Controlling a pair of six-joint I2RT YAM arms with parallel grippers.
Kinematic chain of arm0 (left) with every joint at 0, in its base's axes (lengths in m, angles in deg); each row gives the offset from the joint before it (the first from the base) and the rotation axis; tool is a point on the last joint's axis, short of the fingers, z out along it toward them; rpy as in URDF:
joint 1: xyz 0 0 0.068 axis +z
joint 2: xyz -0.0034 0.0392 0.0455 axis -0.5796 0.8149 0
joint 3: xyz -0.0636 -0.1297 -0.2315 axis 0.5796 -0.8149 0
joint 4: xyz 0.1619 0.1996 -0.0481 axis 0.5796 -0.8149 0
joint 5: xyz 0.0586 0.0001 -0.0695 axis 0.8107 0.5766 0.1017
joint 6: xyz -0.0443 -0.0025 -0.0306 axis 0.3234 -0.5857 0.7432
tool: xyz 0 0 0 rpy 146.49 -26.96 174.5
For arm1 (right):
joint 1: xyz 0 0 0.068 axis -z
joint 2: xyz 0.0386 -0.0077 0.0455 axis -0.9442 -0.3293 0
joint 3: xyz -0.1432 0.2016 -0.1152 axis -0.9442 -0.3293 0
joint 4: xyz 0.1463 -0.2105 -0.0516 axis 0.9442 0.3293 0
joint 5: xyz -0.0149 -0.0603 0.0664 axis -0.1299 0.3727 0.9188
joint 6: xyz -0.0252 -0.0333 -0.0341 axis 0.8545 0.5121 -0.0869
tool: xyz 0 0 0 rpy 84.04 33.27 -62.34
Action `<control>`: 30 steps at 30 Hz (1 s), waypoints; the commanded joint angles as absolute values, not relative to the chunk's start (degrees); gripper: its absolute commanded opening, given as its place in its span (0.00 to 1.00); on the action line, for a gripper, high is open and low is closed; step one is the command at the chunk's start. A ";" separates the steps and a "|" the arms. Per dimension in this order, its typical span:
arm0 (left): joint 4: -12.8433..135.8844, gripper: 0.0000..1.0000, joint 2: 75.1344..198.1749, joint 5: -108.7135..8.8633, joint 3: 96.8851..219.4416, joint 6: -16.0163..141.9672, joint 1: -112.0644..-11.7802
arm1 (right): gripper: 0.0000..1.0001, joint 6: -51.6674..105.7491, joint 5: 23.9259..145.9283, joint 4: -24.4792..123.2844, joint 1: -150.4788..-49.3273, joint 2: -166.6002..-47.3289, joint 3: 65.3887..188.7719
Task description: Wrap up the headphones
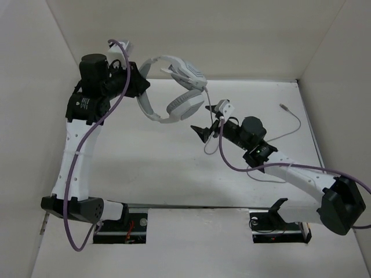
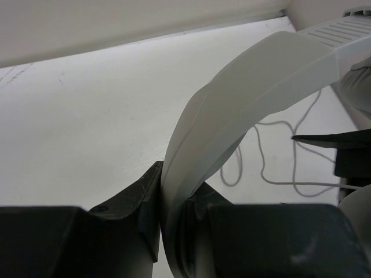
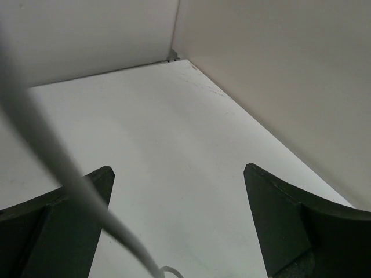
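The light grey headphones point(image 1: 174, 87) hang in the air at the back of the table. My left gripper point(image 1: 139, 81) is shut on their headband point(image 2: 249, 110), which is clamped between the jaws point(image 2: 168, 223). One earcup point(image 1: 185, 104) faces down and the other point(image 1: 192, 73) is behind it. The thin grey cable point(image 1: 206, 95) drops from the earcups past my right gripper point(image 1: 207, 120), trails over the table and ends in the plug point(image 1: 284, 107) at the right. My right gripper point(image 3: 179, 197) is open; the blurred cable point(image 3: 52, 150) crosses in front of its left finger, not clamped.
White walls enclose the table at the back, left and right point(image 1: 336, 63). Slack cable point(image 2: 272, 168) lies in loops on the table below the headphones. The arms' purple cables point(image 1: 87, 139) run along both arms.
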State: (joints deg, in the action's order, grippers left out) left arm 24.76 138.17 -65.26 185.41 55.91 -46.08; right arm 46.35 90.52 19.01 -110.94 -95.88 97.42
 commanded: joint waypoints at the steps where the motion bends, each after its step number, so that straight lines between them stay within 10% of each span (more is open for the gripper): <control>1: 29.18 0.00 137.18 -74.96 192.68 65.26 -43.30 | 0.98 38.97 92.04 6.10 -110.19 -96.81 97.24; 22: 36.04 0.00 140.97 -84.03 203.15 80.05 -35.64 | 0.75 35.87 103.65 0.91 -119.24 -101.03 94.16; 26: 36.65 0.00 140.44 -84.55 203.33 80.92 -34.50 | 0.56 37.55 106.28 2.92 -119.77 -102.70 94.34; 30: 37.88 0.00 140.09 -84.91 202.98 81.98 -33.18 | 0.17 37.63 109.36 6.87 -119.33 -103.14 94.60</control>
